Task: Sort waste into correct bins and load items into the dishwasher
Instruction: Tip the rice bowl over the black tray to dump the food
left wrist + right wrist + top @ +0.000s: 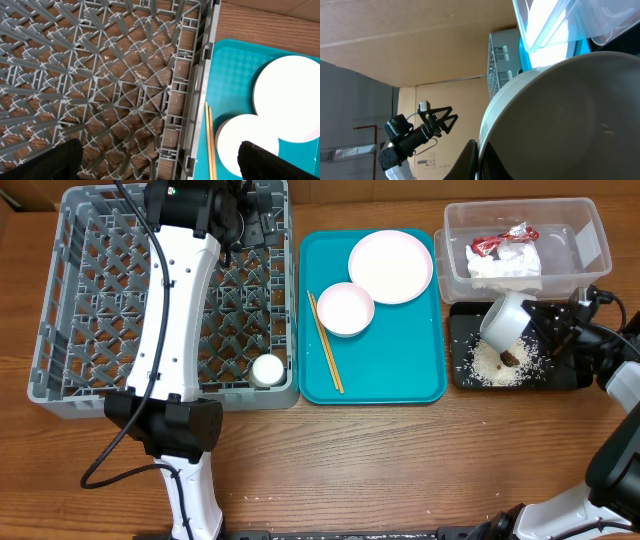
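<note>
The right gripper (547, 330) was clenched on the rim of a bowl (503, 318), tipped mouth-down over the black tray (458, 380), where rice (490, 362) lay. Doing this well meant a steep tilt with the mouth inside the tray's edges, so no grains fell outside. The left gripper (248, 220) hung spread wide over the rack (60, 300), holding nothing.

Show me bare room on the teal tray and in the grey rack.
Teal tray: near right part bare, bordered by chopsticks, small bowl and plate. Rack: floor free left of the left arm; cup in near right corner. Crowded: black tray, rice under the right gripper's tilted bowl.
</note>
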Action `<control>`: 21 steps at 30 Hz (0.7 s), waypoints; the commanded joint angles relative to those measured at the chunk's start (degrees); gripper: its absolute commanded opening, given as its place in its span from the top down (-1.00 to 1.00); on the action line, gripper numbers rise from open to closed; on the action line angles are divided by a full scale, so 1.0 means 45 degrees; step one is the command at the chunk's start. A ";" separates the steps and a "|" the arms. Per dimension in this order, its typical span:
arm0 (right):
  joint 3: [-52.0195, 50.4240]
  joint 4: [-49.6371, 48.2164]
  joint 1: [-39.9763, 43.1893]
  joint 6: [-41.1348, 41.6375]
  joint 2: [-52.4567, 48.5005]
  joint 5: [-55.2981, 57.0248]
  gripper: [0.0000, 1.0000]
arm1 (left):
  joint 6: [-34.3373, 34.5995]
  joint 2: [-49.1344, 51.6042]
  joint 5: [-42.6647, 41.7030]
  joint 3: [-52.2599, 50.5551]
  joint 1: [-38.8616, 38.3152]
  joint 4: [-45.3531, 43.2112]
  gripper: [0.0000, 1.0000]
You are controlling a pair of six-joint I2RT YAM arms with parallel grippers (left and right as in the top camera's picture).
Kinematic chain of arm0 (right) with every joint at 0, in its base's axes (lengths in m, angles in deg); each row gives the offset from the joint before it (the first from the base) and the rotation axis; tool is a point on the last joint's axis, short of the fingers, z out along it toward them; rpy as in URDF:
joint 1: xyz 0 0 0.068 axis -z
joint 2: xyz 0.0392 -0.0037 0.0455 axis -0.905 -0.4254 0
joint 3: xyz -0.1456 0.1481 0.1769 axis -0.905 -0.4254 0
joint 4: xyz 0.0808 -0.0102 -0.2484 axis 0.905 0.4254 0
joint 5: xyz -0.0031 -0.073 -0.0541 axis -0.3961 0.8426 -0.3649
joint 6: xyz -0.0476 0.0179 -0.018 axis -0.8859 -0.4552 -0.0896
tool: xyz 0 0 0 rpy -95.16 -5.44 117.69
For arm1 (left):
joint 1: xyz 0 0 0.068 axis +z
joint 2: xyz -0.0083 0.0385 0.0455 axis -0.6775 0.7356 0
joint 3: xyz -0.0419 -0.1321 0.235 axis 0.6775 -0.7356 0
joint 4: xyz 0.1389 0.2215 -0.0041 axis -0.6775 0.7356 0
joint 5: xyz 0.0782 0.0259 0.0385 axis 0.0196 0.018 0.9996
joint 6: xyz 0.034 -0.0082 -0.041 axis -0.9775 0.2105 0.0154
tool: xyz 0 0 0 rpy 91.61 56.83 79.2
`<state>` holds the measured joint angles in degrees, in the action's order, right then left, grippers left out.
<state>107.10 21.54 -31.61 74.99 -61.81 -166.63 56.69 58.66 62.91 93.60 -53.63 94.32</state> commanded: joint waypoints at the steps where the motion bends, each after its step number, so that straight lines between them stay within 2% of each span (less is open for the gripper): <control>1: 0.0029 -0.0083 -0.0189 -0.0087 0.0063 -0.0321 0.93 | -0.0092 -0.0185 -0.0170 0.0175 0.0019 -0.0005 -1.00; 7: 0.0029 -0.0753 -0.0408 -0.0617 0.0160 -0.0423 0.92 | -0.0102 -0.0185 -0.0651 0.0175 0.0024 0.0019 -1.00; 10: 0.0029 -0.0748 -0.0792 -0.1851 0.0515 0.0049 0.92 | -0.0102 -0.0185 -0.0738 0.0175 0.0024 0.0097 -1.00; 14: 0.0053 -0.1457 -0.0942 -0.0976 0.0559 -0.0325 0.92 | -0.0107 -0.0185 -0.0738 0.0175 0.0024 0.0117 -1.00; 17: 0.0053 -0.1365 -0.0869 0.0481 0.0636 -0.0393 0.92 | -0.0102 -0.0185 -0.0738 0.0175 0.0024 0.0117 -1.00; 20: 0.0053 -0.1438 -0.0918 0.0763 0.0923 -0.0520 0.92 | -0.0102 -0.0185 -0.0738 0.0175 0.0024 0.0204 -1.00; 21: 0.0053 -0.1447 -0.0913 0.1613 0.0942 -0.0573 0.93 | -0.0102 -0.0185 -0.0738 0.0175 0.0024 0.0219 -1.00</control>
<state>107.10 15.72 -35.83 75.93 -60.47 -167.18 56.69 58.66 60.31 93.60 -53.63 94.96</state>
